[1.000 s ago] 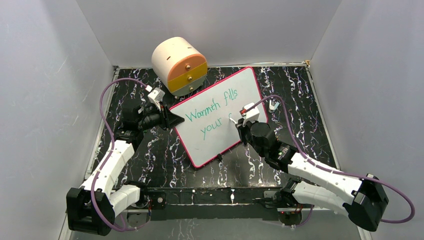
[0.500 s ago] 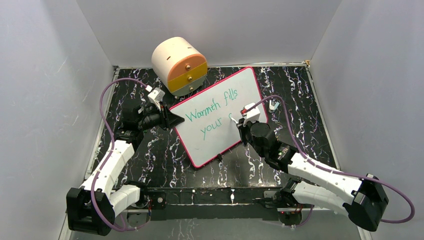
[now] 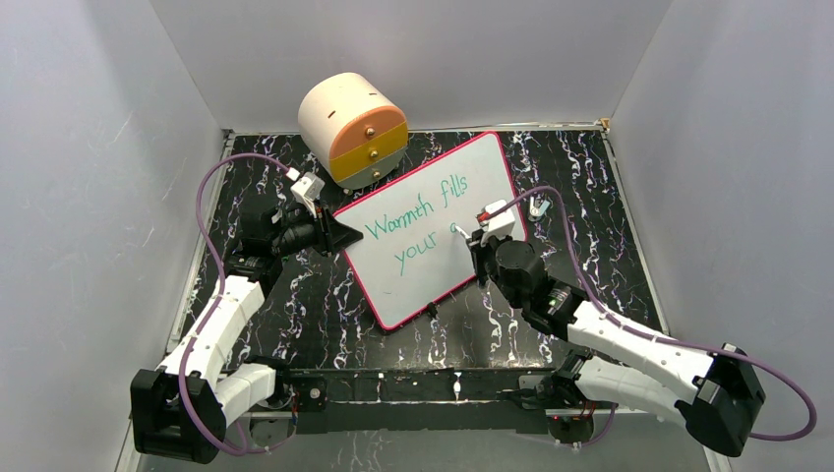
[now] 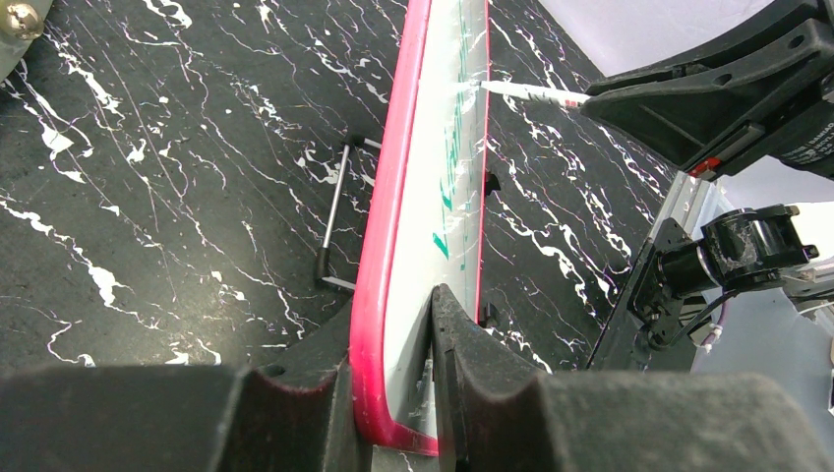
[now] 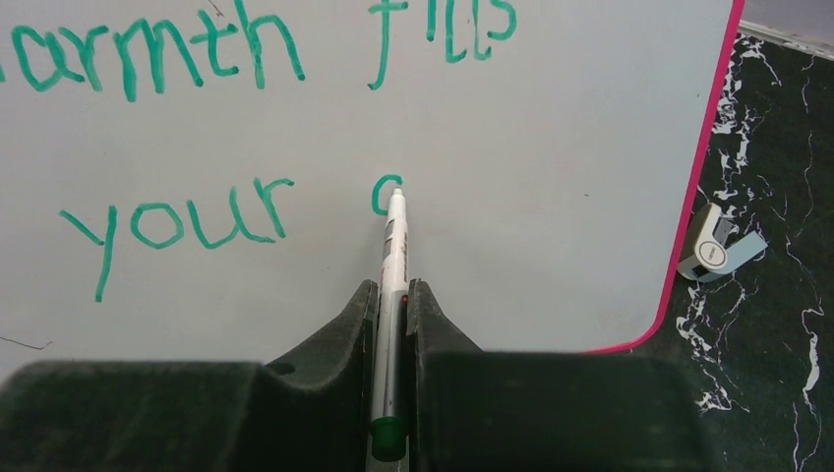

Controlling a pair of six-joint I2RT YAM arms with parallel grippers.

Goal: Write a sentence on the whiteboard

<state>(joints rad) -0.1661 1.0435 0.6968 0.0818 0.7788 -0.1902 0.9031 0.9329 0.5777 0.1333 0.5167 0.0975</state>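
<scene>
The whiteboard [image 3: 433, 231] with its red-pink rim lies tilted on the black marbled table. Green words on it read "Warmth fills" and "your" [image 5: 177, 231], then a fresh curved stroke [image 5: 384, 195]. My left gripper [image 3: 339, 234] is shut on the board's left edge; in the left wrist view its fingers [image 4: 472, 393] clamp the rim [image 4: 379, 295]. My right gripper [image 3: 470, 248] is shut on a white marker [image 5: 393, 265] with a green end. The marker's tip touches the board at the curved stroke.
A cream and orange round drawer unit [image 3: 352, 128] stands at the back, just behind the board's left corner. A small white and light-blue folding gadget lies on the table right of the board, also in the top view [image 3: 537, 206]. Grey walls close in three sides.
The right gripper and marker shifted slightly right and up on the board, extending the green stroke after "your". The left gripper and the board have not moved.
</scene>
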